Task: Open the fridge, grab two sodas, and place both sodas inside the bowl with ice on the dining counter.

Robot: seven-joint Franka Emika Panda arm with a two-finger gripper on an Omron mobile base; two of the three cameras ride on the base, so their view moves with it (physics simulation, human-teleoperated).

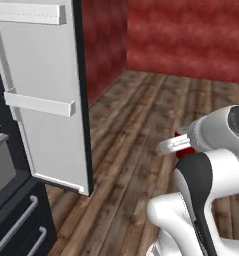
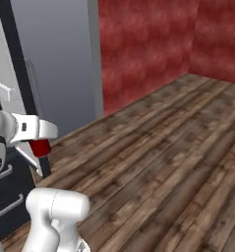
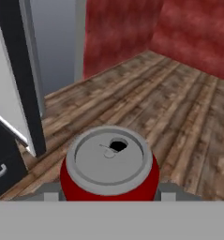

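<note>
Red walls and a plank floor (image 2: 178,162) are framing the robot as it is standing beside the open fridge door (image 1: 46,95). Its tool (image 3: 111,194) is clenching the red soda can (image 3: 108,168), carrying it upright above the floor, just clear of the door's edge. I would judge the can light, stiff but thin-walled and smooth, so it could be slipping or denting under a hard squeeze; gripping it across the middle of its round body, as now, looks the sound place. Its grey lid is showing an open pull-tab hole, so tilting it might be spilling whatever is inside, which I cannot see. Door shelves (image 1: 38,104) are looking bare.
</note>
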